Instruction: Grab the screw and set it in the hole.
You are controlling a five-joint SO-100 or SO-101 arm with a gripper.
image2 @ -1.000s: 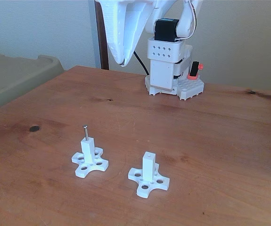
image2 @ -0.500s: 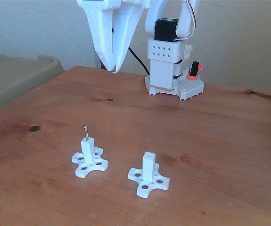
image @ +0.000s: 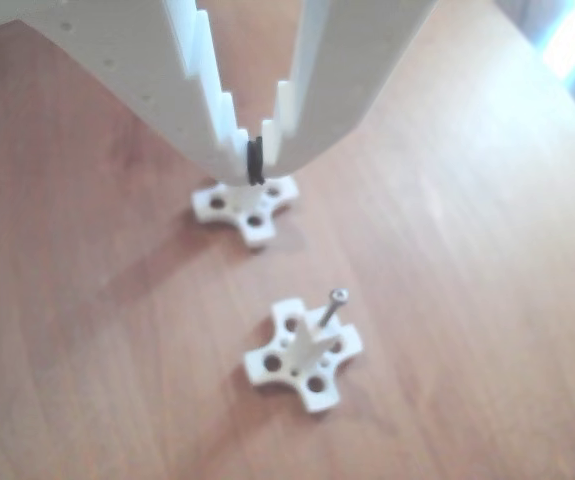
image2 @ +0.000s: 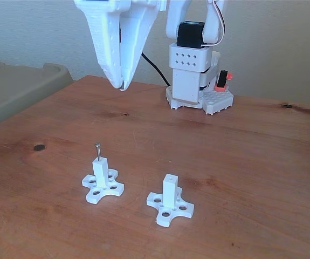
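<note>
End effector up in the air, jaws nearly together and gripping nothing.

It hangs above the far side of the worktop, well apart from two white posts on cross-shaped bases. In the fixed view the left post carries the one screw, upright in its top; the right post shows the hole bare.

The gripper hangs at a slight tilt above the table, fingertips pointing down, jaws closed and empty.
</note>
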